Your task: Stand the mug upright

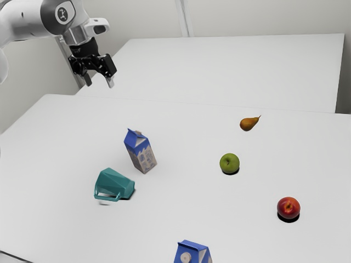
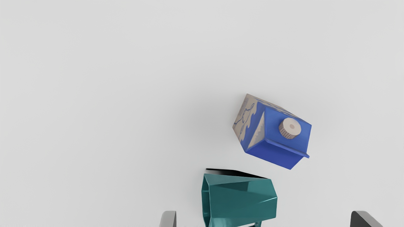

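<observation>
A teal faceted mug (image 1: 114, 183) lies on its side on the white table in the exterior view, its handle toward the near edge. High above the table, at the exterior view's upper left, hangs my gripper (image 1: 99, 83), well away from the mug. In the wrist view the mug (image 2: 241, 198) is seen from above, its mouth facing sideways and its handle partly cut off by the frame. My gripper (image 2: 263, 220) is open there, with its fingertips wide apart and nothing held.
A blue milk carton (image 1: 140, 150), also in the wrist view (image 2: 277, 129), stands close beside the mug. Another carton (image 1: 192, 253) is at the exterior view's bottom edge. A green apple (image 1: 229, 163), a red apple (image 1: 288, 207) and a pear (image 1: 248, 124) lie toward the exterior view's right.
</observation>
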### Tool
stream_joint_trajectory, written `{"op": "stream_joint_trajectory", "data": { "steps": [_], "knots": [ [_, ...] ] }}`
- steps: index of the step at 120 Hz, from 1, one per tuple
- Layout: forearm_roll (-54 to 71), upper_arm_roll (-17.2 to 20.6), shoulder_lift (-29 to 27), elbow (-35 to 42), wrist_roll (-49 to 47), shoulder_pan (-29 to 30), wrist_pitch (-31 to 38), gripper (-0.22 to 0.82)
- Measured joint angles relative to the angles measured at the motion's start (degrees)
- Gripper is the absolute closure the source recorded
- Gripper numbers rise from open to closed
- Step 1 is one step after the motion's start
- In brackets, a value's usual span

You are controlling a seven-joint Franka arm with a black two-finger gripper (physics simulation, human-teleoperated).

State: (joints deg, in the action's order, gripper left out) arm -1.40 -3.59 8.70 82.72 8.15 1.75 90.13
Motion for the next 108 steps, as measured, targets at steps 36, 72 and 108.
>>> {"op": "stream_joint_trajectory", "data": {
  "steps": [36,72,108],
  "knots": [
    [-0.3,0.2,-0.3,1.0,-1.0,0.1,-0.2,0.0],
    [-8.2,-0.2,-10.6,14.8,-1.3,0.7,-1.6,0.0],
    [-21.8,-10.7,-12.6,24.9,6.8,6.9,-3.8,0.0]
  ]
}}
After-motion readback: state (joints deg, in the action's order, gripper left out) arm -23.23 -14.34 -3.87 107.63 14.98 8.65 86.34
